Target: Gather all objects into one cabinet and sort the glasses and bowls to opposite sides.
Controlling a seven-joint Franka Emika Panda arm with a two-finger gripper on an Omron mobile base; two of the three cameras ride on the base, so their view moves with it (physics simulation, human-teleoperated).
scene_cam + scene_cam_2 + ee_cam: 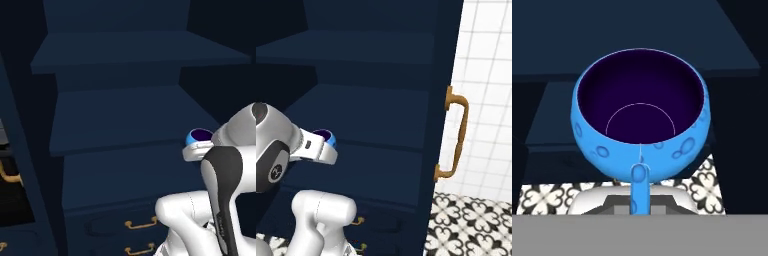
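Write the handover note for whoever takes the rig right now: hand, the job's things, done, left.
Hand: shut on the small blue bowl, gripping its handle; bowl upright, nothing inside.
Position: bowl carried in the air in front of the open navy cupboard's shelves, not yet set down. Door with the long brass handle stands open at the right.
Done: blue bowl picked up.
Left: place it in the cabinet on the bowls' side. Cups and mesh bowl: whereabouts unknown.
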